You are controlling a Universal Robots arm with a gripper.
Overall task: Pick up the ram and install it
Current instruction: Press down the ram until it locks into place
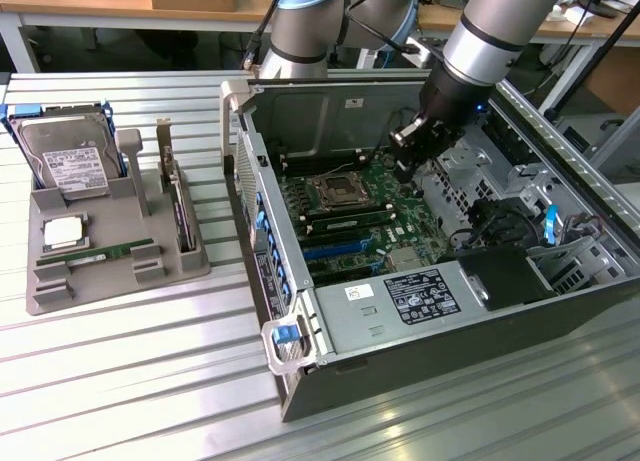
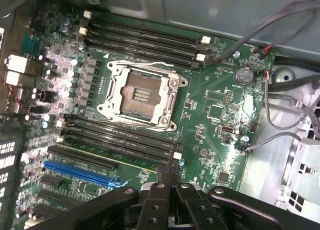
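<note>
Ram (image 1: 95,251): one stick in the tray (image 1: 50,293); one tool (image 2: 168,174), closed, over the motherboard (image 2: 215,103).

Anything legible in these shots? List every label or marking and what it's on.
No text can be read.
Hard drive label: print too small.
Power supply sticker: print and symbols blurred.
Small white tag beside it: unreadable.
Case wall sticker: unreadable.
Motherboard markings: too fine.

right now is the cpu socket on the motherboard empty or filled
Empty: the cpu socket shows bare contact pads inside its metal frame, no chip seated.
</note>
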